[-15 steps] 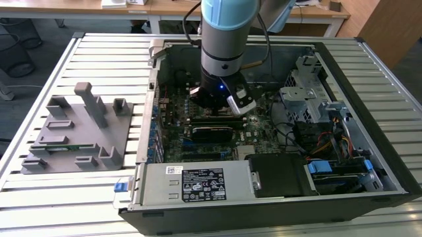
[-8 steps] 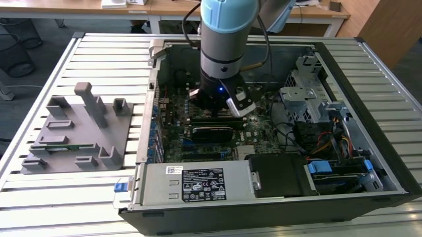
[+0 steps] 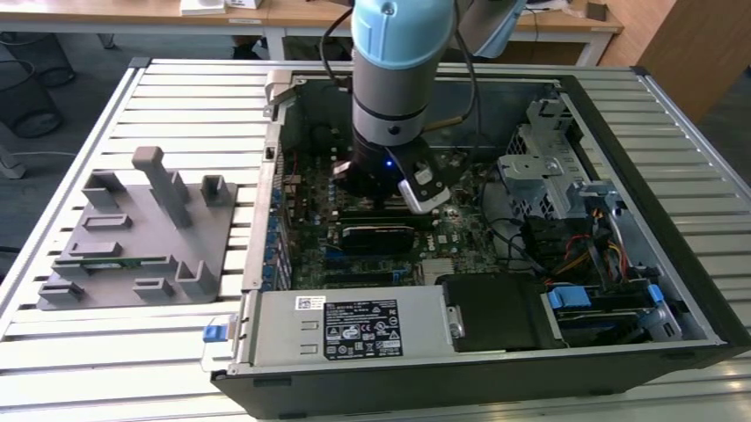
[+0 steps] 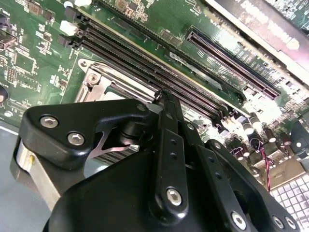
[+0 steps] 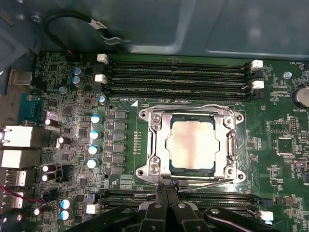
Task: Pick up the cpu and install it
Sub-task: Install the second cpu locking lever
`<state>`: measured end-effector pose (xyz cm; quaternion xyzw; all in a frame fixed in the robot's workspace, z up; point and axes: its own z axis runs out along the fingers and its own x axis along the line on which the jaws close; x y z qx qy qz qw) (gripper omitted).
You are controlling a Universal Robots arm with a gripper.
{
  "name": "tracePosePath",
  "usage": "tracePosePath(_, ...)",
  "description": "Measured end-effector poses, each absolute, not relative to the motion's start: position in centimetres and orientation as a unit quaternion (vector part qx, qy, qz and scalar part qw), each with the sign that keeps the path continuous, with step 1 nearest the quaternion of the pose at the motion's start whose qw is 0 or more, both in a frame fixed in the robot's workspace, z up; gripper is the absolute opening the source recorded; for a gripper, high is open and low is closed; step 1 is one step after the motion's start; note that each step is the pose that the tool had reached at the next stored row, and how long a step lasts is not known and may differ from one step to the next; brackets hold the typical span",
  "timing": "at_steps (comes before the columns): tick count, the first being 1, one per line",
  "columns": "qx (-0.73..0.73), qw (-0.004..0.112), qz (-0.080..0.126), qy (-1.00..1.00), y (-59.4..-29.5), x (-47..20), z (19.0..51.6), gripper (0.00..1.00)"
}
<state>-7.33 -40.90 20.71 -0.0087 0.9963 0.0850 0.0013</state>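
Silvery metal shines up at me from the cpu (image 5: 191, 145). In the first wrist view it sits a little right of the middle of the frame, flat inside the socket (image 5: 190, 146), with the metal frame closed around its edges. So the chip looks to be in its place already.

My claw (image 5: 165, 200) is at the bottom middle of that frame, just past the near edge of the socket. The tips look pressed together there and I see nothing pinched between them. In the second wrist view the black fingers (image 4: 167, 145) run from the lower part of the frame up to the middle, above the green board (image 4: 43, 43).

In the exterior view my arm (image 3: 397, 79) reaches down into the computer case (image 3: 657, 290) near the middle of the frame. A grey holder tray (image 3: 129, 237) lies on the table (image 3: 176, 97) at the left.

I think the chip is light, thin and stiff. The smooth top could be slippery. The underside is likely easy to hurt, so I would hold it only by two opposite edges, gently and level.
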Motion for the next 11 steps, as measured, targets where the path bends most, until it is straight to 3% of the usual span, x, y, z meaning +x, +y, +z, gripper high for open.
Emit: tracePosePath(11, -0.009, 0.001, 0.1, 0.995, -41.58, -7.57, 20.21, 0.11)
